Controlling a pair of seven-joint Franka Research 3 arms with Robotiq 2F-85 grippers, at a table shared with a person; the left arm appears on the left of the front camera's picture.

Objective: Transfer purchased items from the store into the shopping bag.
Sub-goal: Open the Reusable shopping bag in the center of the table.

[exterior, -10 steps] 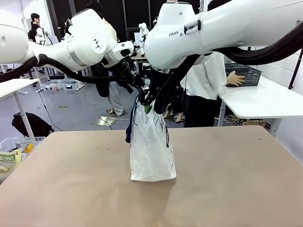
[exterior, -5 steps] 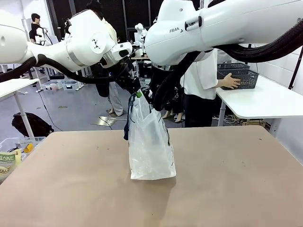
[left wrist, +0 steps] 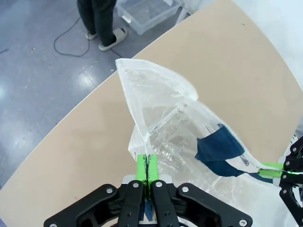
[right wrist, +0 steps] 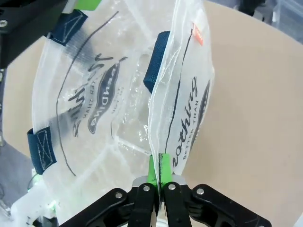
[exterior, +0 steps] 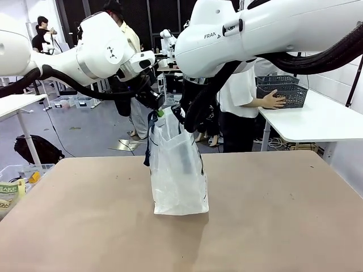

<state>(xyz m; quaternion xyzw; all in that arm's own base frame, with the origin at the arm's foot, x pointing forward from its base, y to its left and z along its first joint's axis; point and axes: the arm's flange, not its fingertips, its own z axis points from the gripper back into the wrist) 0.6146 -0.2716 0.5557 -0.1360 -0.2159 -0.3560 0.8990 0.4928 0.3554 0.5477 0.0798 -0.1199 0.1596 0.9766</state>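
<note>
Front view: a white bag (exterior: 178,181) stands mid-table (exterior: 85,226), its mouth pulled apart from both sides, likely so goods can drop in. Far right, a person's hand (exterior: 276,101) grips the basket (exterior: 286,90)

Left wrist view: the left gripper (left wrist: 147,166) is clamped on the bag's rim

Right wrist view: the right gripper (right wrist: 158,165) is pinched on the opposite rim

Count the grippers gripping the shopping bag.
2. The left gripper is shut on the shopping bag rim at one side; the right gripper is shut on the rim opposite. The bag stands on the table.
</note>
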